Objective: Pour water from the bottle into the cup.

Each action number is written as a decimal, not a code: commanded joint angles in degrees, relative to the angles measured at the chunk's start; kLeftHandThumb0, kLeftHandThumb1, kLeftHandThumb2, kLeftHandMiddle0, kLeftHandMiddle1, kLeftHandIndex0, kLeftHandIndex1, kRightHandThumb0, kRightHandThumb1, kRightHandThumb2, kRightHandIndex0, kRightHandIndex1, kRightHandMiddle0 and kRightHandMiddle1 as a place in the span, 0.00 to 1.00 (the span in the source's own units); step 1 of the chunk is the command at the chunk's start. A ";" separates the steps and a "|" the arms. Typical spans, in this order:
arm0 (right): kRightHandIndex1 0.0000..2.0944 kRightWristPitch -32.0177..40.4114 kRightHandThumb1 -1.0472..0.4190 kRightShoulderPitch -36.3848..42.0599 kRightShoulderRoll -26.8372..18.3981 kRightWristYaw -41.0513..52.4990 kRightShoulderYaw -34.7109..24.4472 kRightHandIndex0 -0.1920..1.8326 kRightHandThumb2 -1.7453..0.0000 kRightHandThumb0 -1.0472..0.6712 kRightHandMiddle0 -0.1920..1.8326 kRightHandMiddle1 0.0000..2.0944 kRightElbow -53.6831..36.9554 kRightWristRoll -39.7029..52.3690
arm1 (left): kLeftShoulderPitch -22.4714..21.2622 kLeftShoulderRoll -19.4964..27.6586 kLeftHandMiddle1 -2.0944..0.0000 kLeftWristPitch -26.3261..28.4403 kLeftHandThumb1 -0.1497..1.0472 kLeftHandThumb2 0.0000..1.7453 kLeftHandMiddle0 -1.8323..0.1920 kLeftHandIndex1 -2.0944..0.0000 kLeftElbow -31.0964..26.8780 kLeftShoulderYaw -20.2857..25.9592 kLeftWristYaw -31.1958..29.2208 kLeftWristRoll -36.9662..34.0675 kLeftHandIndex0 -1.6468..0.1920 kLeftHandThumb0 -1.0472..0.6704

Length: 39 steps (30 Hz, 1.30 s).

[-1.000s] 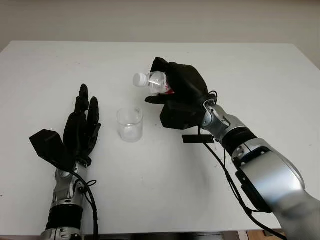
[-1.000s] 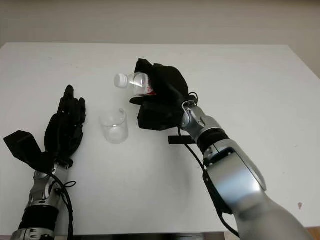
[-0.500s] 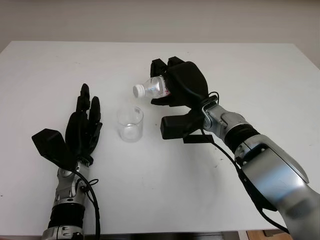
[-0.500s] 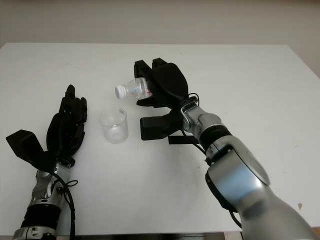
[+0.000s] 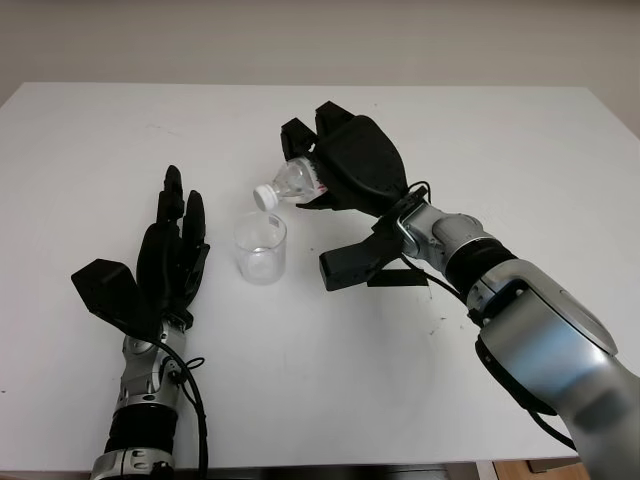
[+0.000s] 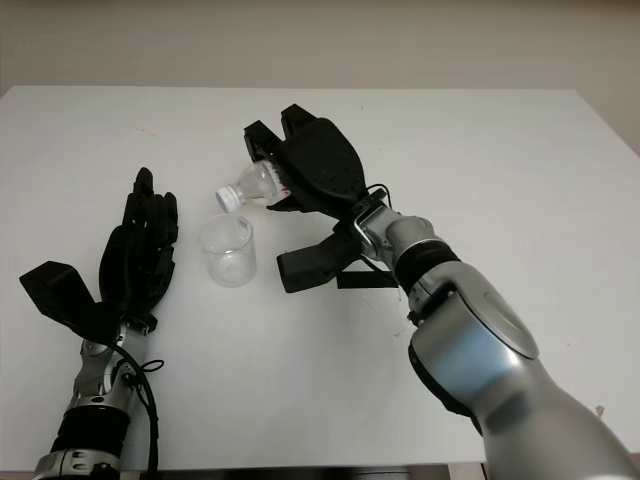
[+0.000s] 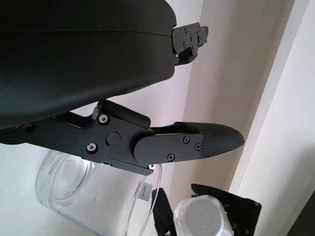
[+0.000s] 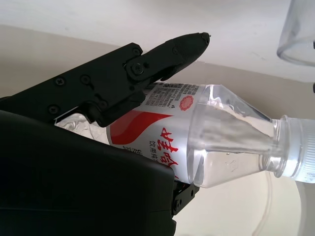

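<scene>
White table fills the scene, w/ the right hand up above its middle, fingers wrapped tight round the bottle, which is tilted neck-down so the white-capped mouth points at the cup from just above and beside its rim. Left hand is open, holding nothing, palm side toward the cup, just beside it on the robot's left. Clear cup stands upright on the table btwn the two hands, and water sits in the bottle's neck in the right wrist view.
</scene>
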 commanded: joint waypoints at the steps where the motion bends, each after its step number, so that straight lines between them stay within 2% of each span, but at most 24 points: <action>1: 1.00 0.63 0.00 -2.20 -0.05 -1.32 0.73 0.74 0.95 0.35 0.51 1.00 0.03 -0.66 | 0.85 -1.06 0.98 -0.29 1.00 0.26 0.98 0.98 1.93 -0.08 -0.08 0.03 1.00 0.19; 5: 1.00 3.74 0.00 -2.85 0.13 -3.37 2.64 0.74 0.95 0.33 0.50 1.00 0.02 -2.65 | 0.83 -1.31 0.98 -0.66 1.00 0.25 0.99 0.98 2.44 -0.19 0.22 0.16 1.00 0.18; 10: 1.00 7.04 0.00 -3.67 0.06 -4.55 4.91 0.71 0.96 0.31 0.42 1.00 -0.22 -4.79 | 0.44 -1.77 0.97 -1.12 1.00 0.24 0.98 0.98 3.26 -0.10 0.34 0.02 0.99 0.17; 11: 1.00 8.14 0.00 -3.92 0.07 -4.88 5.59 0.70 0.95 0.30 0.39 0.98 -0.28 -5.61 | 0.35 -1.82 0.97 -1.22 1.00 0.24 0.98 0.97 3.45 -0.06 0.32 0.00 0.99 0.17; 14: 1.00 10.59 0.00 -4.44 0.03 -6.40 7.34 0.68 0.90 0.29 0.37 0.96 -0.37 -7.66 | 0.17 -1.90 0.97 -1.28 1.00 0.24 0.98 0.98 3.80 0.01 0.15 -0.08 0.99 0.17; 17: 1.00 12.49 0.00 -4.83 -0.09 -9.09 9.08 0.66 0.85 0.29 0.33 0.89 -0.66 -9.73 | 0.16 -1.94 0.97 -1.22 1.00 0.23 0.99 0.98 3.86 0.08 0.19 -0.09 1.00 0.17; 20: 1.00 13.33 0.00 -5.05 0.03 -11.26 10.27 0.67 0.90 0.29 0.34 0.87 -0.65 -10.91 | 0.31 -1.92 0.97 -0.97 1.00 0.23 0.98 0.97 3.58 0.02 0.67 0.17 0.99 0.17; 22: 1.00 14.15 0.01 -5.31 -0.03 -12.39 11.35 0.66 0.95 0.29 0.33 0.82 -0.57 -12.04 | 0.32 -1.83 0.97 -1.03 1.00 0.23 0.99 0.98 3.63 -0.01 0.62 0.19 1.00 0.17; 26: 1.00 13.52 0.02 -5.54 -0.08 -13.05 11.82 0.65 0.97 0.29 0.33 0.77 -0.45 -12.26 | 0.31 -1.72 0.98 -1.12 1.00 0.24 0.99 0.98 3.70 -0.02 0.60 0.24 1.00 0.17; 32: 1.00 11.97 0.01 -5.24 0.45 -12.40 10.08 0.66 0.97 0.29 0.36 0.80 -0.53 -9.92 | 0.10 -1.67 0.97 -1.32 1.00 0.24 0.99 0.98 4.05 0.18 0.20 0.01 1.00 0.17; 33: 1.00 10.84 0.01 -4.96 0.65 -11.78 8.97 0.66 0.96 0.29 0.37 0.83 -0.48 -8.43 | 0.10 -1.65 0.97 -1.42 1.00 0.24 0.99 0.98 4.05 0.14 0.25 0.14 1.00 0.17; 34: 1.00 9.56 0.00 -4.76 0.74 -11.25 8.02 0.67 0.96 0.29 0.38 0.90 -0.42 -7.09 | 0.11 -1.65 0.97 -1.37 1.00 0.24 0.99 0.98 3.96 0.11 0.34 0.20 1.00 0.17; 36: 1.00 6.86 0.00 -4.42 0.79 -9.62 6.12 0.70 0.96 0.30 0.43 0.98 -0.24 -4.37 | 0.09 -1.61 0.97 -1.14 1.00 0.24 0.99 0.98 3.85 0.12 0.24 0.08 1.00 0.17; 39: 1.00 3.55 0.00 -3.89 0.59 -6.25 3.44 0.72 0.96 0.33 0.54 1.00 -0.08 -0.72 | 0.16 -1.50 0.97 -0.77 1.00 0.24 0.99 0.98 3.59 0.12 0.11 -0.03 1.00 0.17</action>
